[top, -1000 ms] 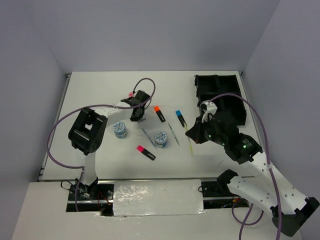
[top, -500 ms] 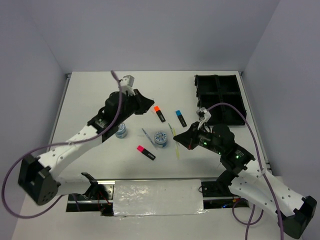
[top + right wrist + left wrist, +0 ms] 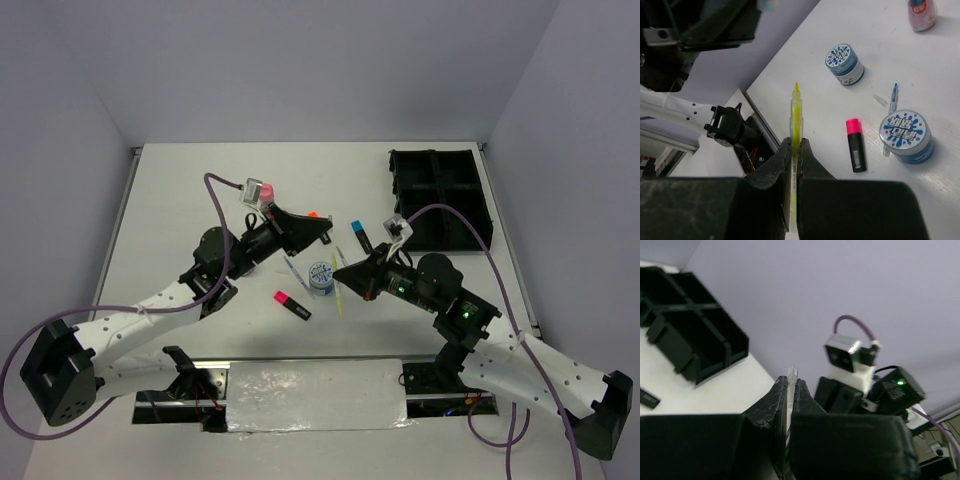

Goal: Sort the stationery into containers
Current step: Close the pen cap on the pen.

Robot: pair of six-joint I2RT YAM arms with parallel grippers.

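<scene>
Two round tubs are lying in the right wrist view, the near tub (image 3: pixel 906 135) at 3 o'clock and the far tub (image 3: pixel 844 62) at 1 o'clock. Both are showing blue splash-pattern lids with lettering too blurred to read. A pink bottle (image 3: pixel 921 12) is standing at the top edge, its label also unreadable.

A white table (image 3: pixel 200 190) is carrying everything, and pale lilac walls (image 3: pixel 300 70) are closing it in on three sides. The black organiser tray (image 3: pixel 455 215) is sitting at 2 o'clock on the table, well apart from the loose pieces.

The left gripper (image 3: pixel 791 387) is clenching a thin clear pen (image 3: pixel 792 373) cap, whose tip is poking out past the fingertips. From above, this gripper is hanging at 12 o'clock of the near tub and partly hiding the orange-capped highlighter (image 3: pixel 314 214).

The right gripper (image 3: pixel 795 147) is clamping a yellow pen (image 3: pixel 796 107), which is pointing away from the camera. Overhead, that pen is slanting just beside the near tub, at its 3 o'clock.

A pink-capped highlighter (image 3: pixel 856 150) is lying at 9 o'clock of the near tub in the wrist view, a blue-tipped pen (image 3: pixel 892 100) at its 11 o'clock, and a blue-capped highlighter (image 3: pixel 361 235) between the tub and the tray. Purple cables (image 3: pixel 60 330) are looping around both arms.
</scene>
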